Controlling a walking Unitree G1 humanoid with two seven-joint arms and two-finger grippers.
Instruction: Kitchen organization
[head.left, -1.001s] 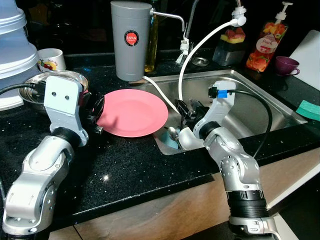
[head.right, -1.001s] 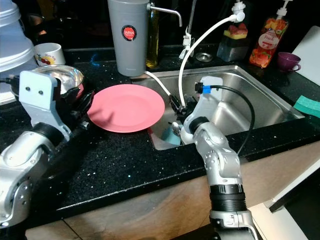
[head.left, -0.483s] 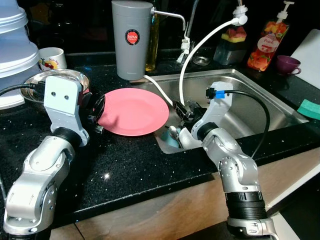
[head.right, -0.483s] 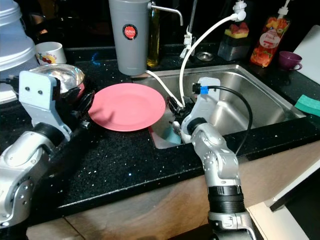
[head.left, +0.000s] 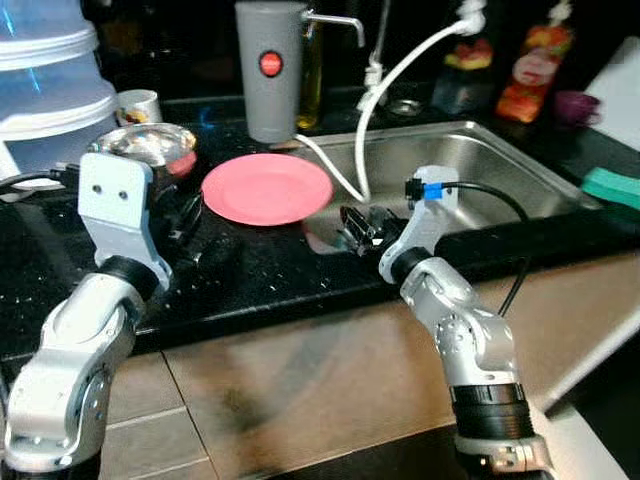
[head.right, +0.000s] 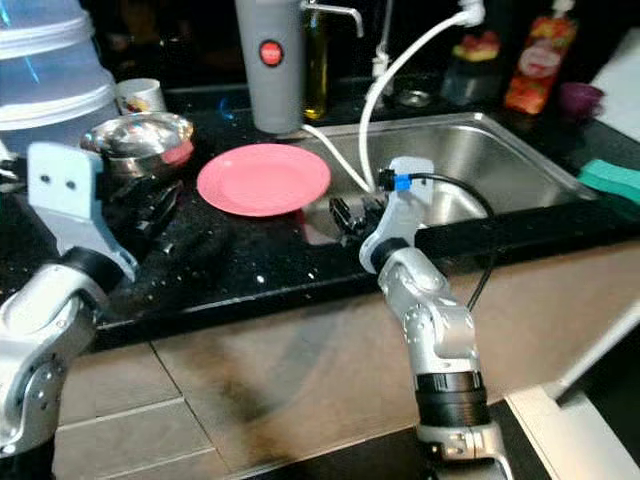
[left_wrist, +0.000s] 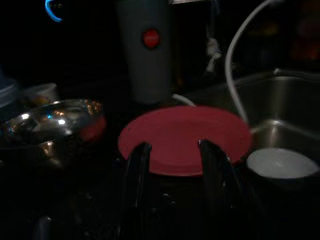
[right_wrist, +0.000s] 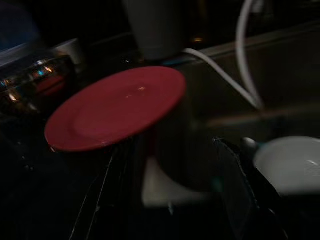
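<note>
A pink plate lies on the black counter, its right edge reaching over the sink. My left gripper hovers just left of the plate, open; in the left wrist view its fingers frame the plate from a short way off. At the sink's near left corner my right gripper is open and holds nothing. The right wrist view shows a white bowl with a spoon down in the sink, beside the right gripper.
A steel bowl sits behind the left gripper, with a mug and stacked plastic tubs beyond it. A grey water filter stands behind the plate. A white hose arcs into the sink. A green sponge lies far right.
The whole view has drawn back from the counter and blurred, so the camera has moved. The cabinet front under the counter now shows. The plate keeps roughly the same place, but both grippers have drawn back too.
</note>
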